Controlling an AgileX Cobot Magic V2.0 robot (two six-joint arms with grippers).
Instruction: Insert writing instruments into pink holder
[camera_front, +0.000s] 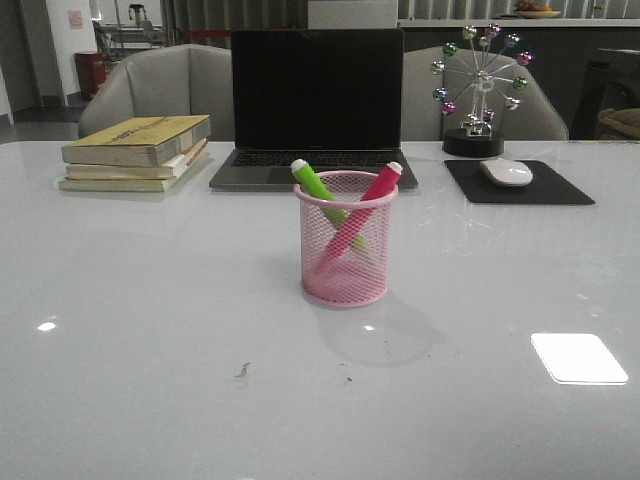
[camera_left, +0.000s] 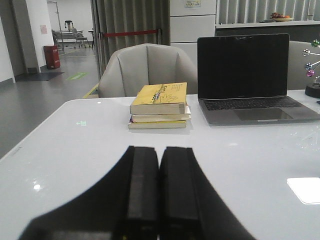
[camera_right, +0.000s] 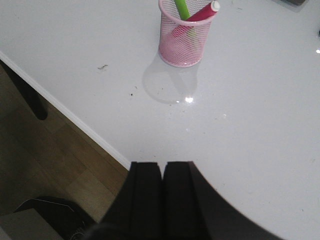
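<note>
The pink holder (camera_front: 346, 240) stands upright in the middle of the white table. A lime green marker (camera_front: 315, 181) leans out of it to the left and a pink-red marker (camera_front: 377, 186) leans to the right, their white ends above the rim. The right wrist view shows the holder (camera_right: 184, 37) with both markers inside, well ahead of my right gripper (camera_right: 163, 165), which is shut on nothing over the table's near edge. My left gripper (camera_left: 159, 150) is shut and empty, well above bare table, facing the books. Neither arm appears in the front view.
A stack of books (camera_front: 137, 152) lies at the back left, an open laptop (camera_front: 316, 100) behind the holder, a mouse (camera_front: 506, 172) on a black pad (camera_front: 518, 183) and a ball ornament (camera_front: 479, 85) at the back right. Chairs stand behind the table.
</note>
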